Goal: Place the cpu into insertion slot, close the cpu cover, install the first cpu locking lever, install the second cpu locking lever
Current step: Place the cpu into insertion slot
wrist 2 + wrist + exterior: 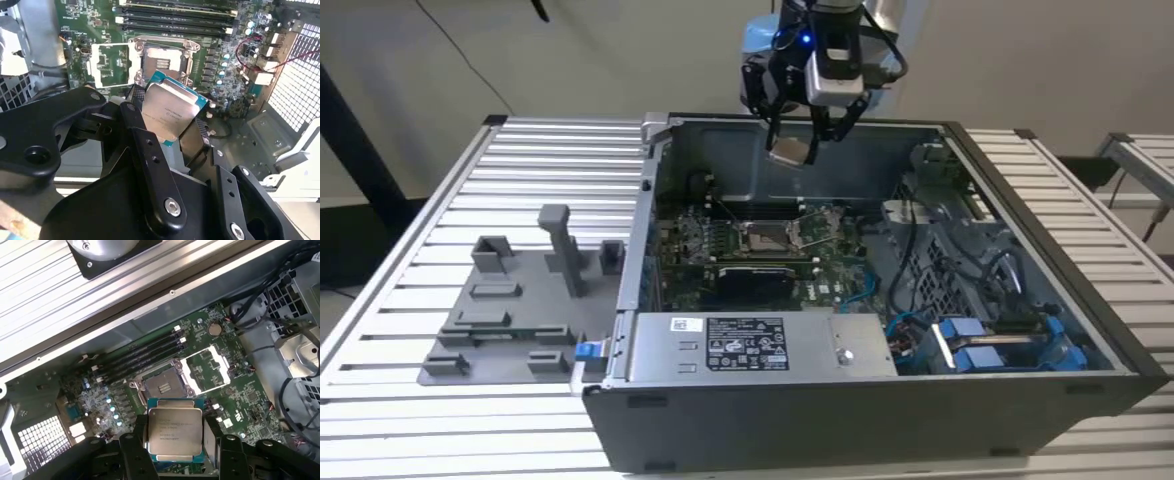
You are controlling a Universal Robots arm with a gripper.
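In the exterior view, the gripper (798,143) hangs over the open computer case (720,410), close to the case's far wall. Its fingers are closed on the cpu (789,151), a tan square held tilted in the air, well clear of the board. Below it, the insertion slot (766,237) sits near the middle of the green motherboard (700,250), uncovered and with no chip in it. The case lies on a slatted table (480,170), and a grey fixture (507,310) stands on the slats beside the case, at the exterior view's left. A labelled power supply (747,345) fills the left half of the case's near edge.

The second wrist view looks past the black fingers (150,165), which clamp the cpu (167,110) by two opposite edges, metal face toward the camera, green rim showing. Beyond the chip lies the slot (162,62), its dark centre bare. The cpu cover (92,67) is swung open just beside it, with green board visible through its window. Memory slots (175,15) run along the board on the slot's other side.

In the first wrist view, the cpu (175,432) appears square-on between the fingers (134,452). The slot (162,386) lies on the board past the chip, apart from it. The opened cover (224,367) lies flat next to the slot, and the memory slots (145,357) run toward the case wall.
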